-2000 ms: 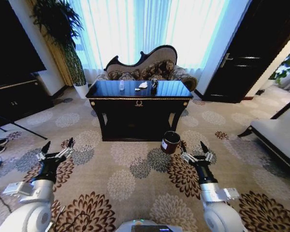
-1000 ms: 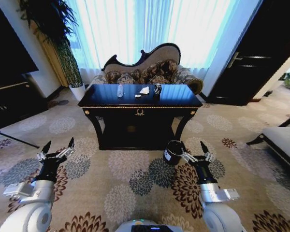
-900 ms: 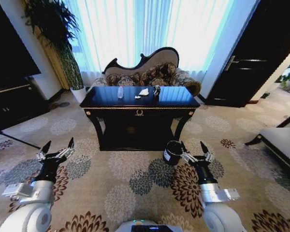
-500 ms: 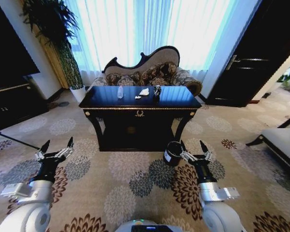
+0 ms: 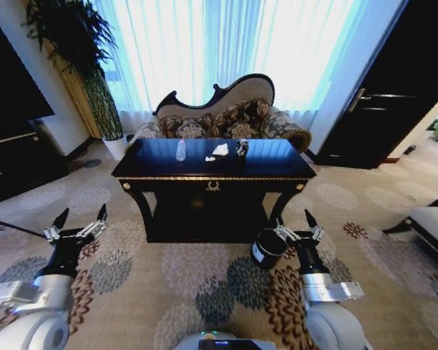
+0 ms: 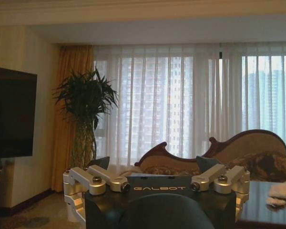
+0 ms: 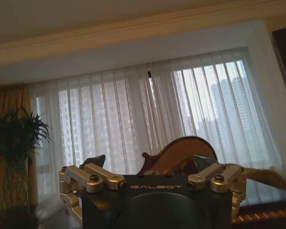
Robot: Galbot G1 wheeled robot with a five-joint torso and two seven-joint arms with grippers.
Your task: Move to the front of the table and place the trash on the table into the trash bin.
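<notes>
The glossy black table [image 5: 213, 186] is standing ahead of the robot, in front of a carved sofa [image 5: 223, 117] and a curtained window [image 5: 226, 44]. On the tabletop, toward its far edge, the trash is lying in a loose row: a clear plastic bottle [image 5: 181, 150] to the left, a small white scrap [image 5: 210, 158] just beside a larger white paper lump [image 5: 220, 149], and a shiny silver-black bit [image 5: 241, 148] to the right. The paper lump [image 6: 281, 191] is also showing in the left wrist view.

The dark trash bin [image 5: 268, 248] is sitting on the patterned carpet [image 5: 182, 284] near the table's front right leg, just beside the right claw [image 5: 298, 228].

Both arms are reaching forward high over the carpet, short of the table. The left claw [image 5: 77, 222] is spreading its fingers wide and holding nothing; the right claw is likewise gaping wide with nothing in it.
</notes>
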